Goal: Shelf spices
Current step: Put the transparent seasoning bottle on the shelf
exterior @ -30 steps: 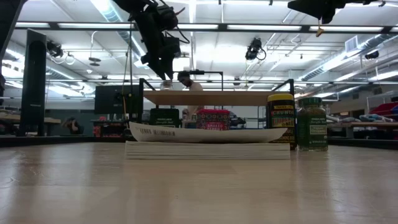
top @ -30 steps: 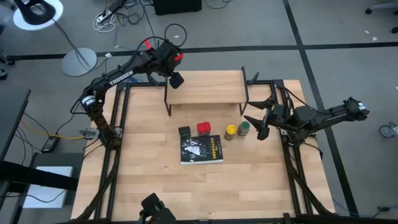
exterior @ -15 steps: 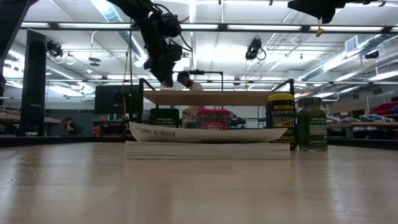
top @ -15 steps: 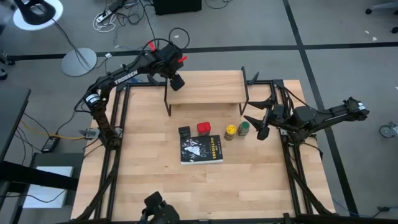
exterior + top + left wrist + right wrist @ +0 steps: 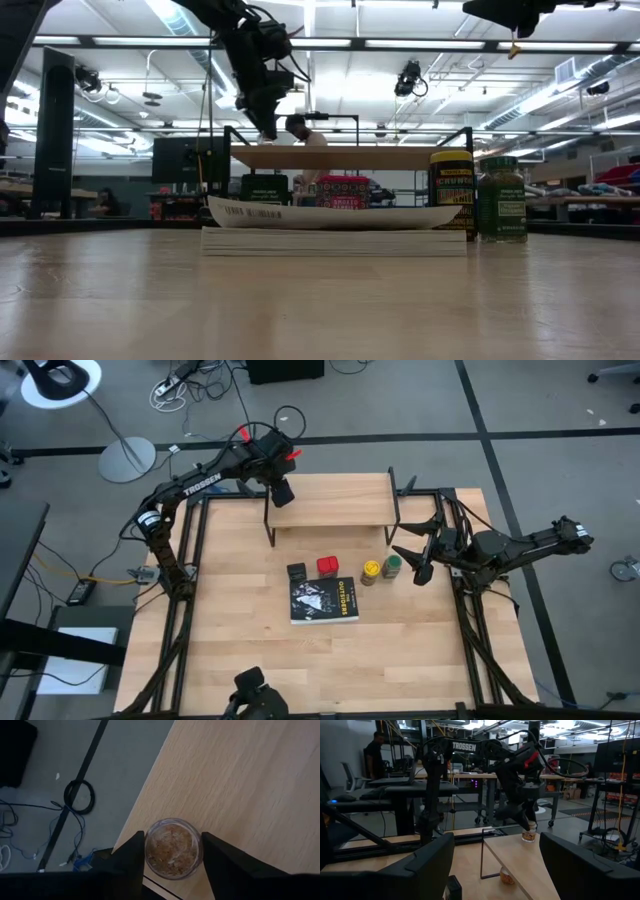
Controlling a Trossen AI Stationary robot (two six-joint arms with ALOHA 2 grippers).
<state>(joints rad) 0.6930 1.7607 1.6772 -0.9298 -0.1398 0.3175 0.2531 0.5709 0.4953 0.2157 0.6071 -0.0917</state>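
Above the left end of the low light-wood shelf on thin black legs (image 5: 335, 500), left claw (image 5: 283, 491) narrowing over the past second around the pale little glass jar of tan spice (image 5: 173, 848), fingers (image 5: 131, 857) flanking the jar on either side in the wrist view. Whether contact is made yet: cannot tell. Jar standing upright on the shelf's corner, close to the edge (image 5: 528, 835). A fresh pinch on a jar already shelved points, by judgement, to an adjustment, perhaps a nudge away from that edge.

Waiting on the wooden surface (image 5: 230, 620) below: dark green-black tin (image 5: 297, 572), red tin (image 5: 328, 566), yellow-topped jar (image 5: 371, 571) and green-topped jar (image 5: 392, 567), ranged behind a flat black book (image 5: 324, 601). These four not yet shelved.

Right claw (image 5: 418, 552) parked high above the table, jaws spread wide, empty.
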